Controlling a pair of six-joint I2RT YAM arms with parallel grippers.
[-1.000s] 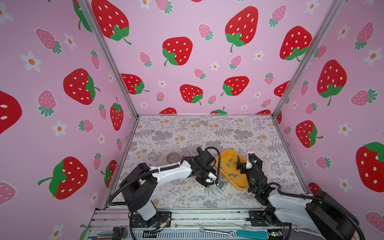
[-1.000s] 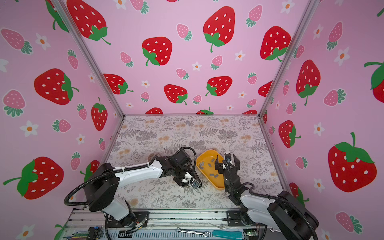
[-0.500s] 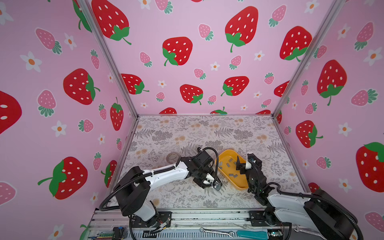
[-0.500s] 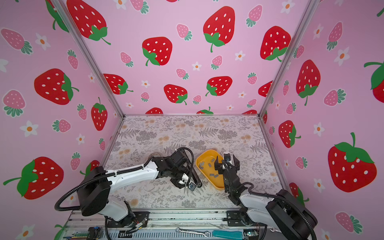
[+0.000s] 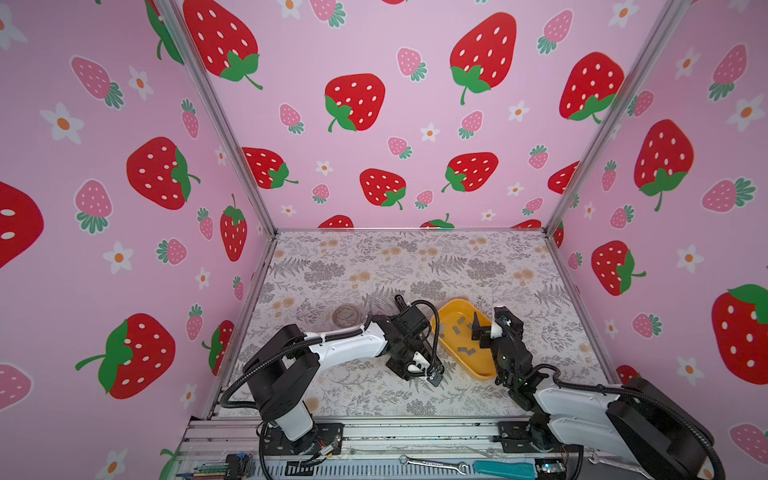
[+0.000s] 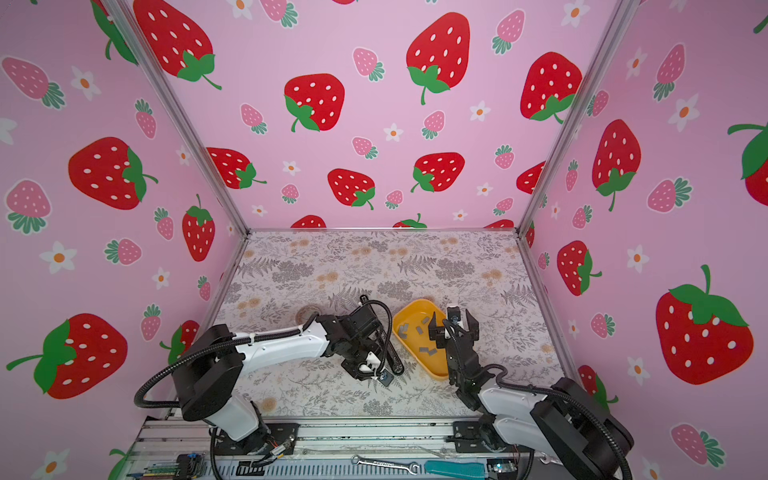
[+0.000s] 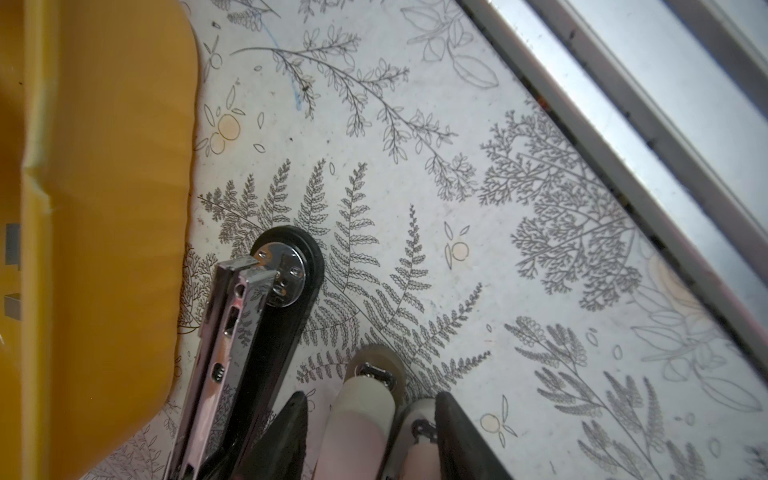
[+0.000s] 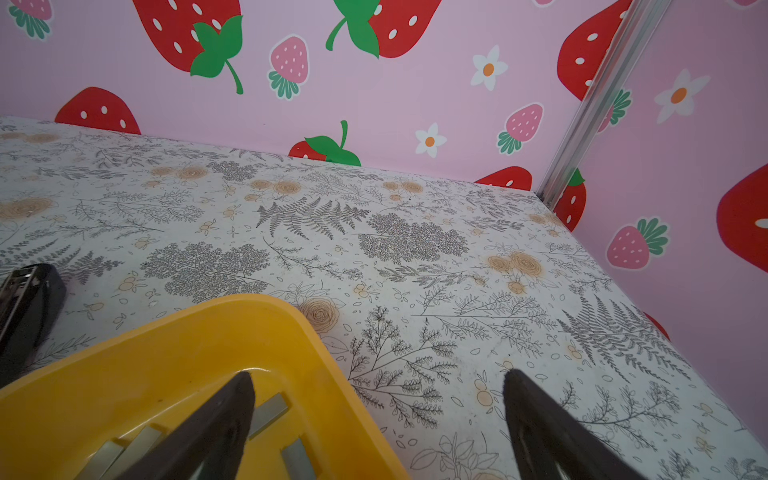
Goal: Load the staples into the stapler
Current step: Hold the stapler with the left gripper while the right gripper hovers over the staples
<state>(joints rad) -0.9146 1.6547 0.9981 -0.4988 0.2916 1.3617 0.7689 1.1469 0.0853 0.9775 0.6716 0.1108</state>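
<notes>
In both top views, pink walls (image 5: 374, 104) printed with strawberries enclose a table (image 5: 374, 257) covered in a grey fern print. A yellow tray (image 5: 478, 374) (image 6: 432, 372) lies near the front centre. The staples (image 5: 467, 351) (image 6: 428, 351), short grey strips, lie scattered inside it. The right gripper (image 5: 492, 320) (image 6: 452, 322) hovers over the tray's right side, its jaws wide apart and empty. The left gripper (image 5: 422, 372) (image 6: 376, 372) sits low over the table, just left of the tray. A wrench (image 5: 432, 463) (image 6: 384, 464) lies on the front rail; its stamped lettering is too small to read.

In the left wrist view, the stapler (image 7: 274, 353) lies open on the table beside the tray's outer wall. A silver magazine channel sits above its black base, which carries a round metal anvil. The left gripper's black fingers (image 7: 291, 436) stand partly apart with pale rounded parts (image 7: 361, 415) between them. Whether they grip anything cannot be told.

In the right wrist view, the right gripper's fingers (image 8: 540, 415) spread wide, one over the tray and staples (image 8: 270, 409) and one over bare table. The stapler's black end (image 8: 33, 299) shows beyond the tray.
</notes>
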